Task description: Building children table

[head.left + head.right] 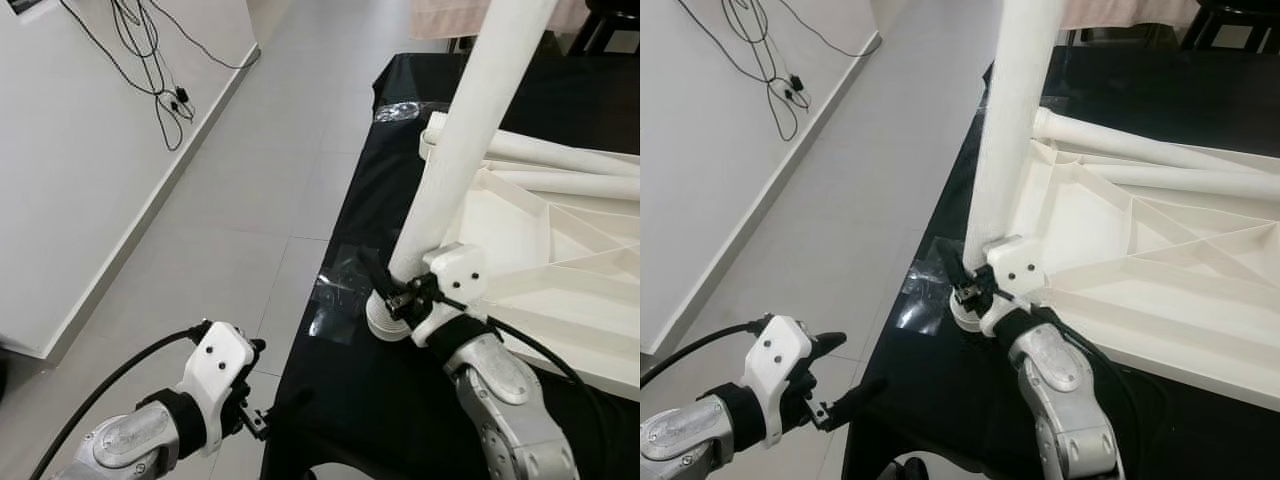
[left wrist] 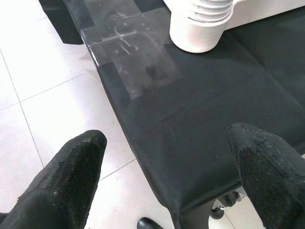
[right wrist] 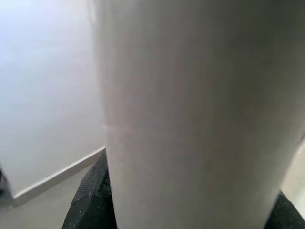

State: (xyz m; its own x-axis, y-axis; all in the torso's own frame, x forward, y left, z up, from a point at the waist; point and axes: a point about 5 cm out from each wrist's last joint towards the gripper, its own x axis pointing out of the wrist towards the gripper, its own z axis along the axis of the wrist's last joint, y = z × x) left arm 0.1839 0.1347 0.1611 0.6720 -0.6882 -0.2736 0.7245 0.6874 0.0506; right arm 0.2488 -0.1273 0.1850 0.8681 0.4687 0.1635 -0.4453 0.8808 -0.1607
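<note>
At frame centre the right claw (image 1: 398,296) holds the upright white plastic table leg (image 1: 470,140) near its base, its long axis rising to the upper right, while the left claw (image 1: 262,420), spread wide, hovers at lower left beside the black worktop (image 1: 340,400).

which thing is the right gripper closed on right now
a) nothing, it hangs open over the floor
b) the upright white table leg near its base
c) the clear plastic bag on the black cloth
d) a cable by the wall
b, the right gripper has its black fingers on either side of the upright white table leg, low down by the corner socket of the upturned tabletop.
</note>
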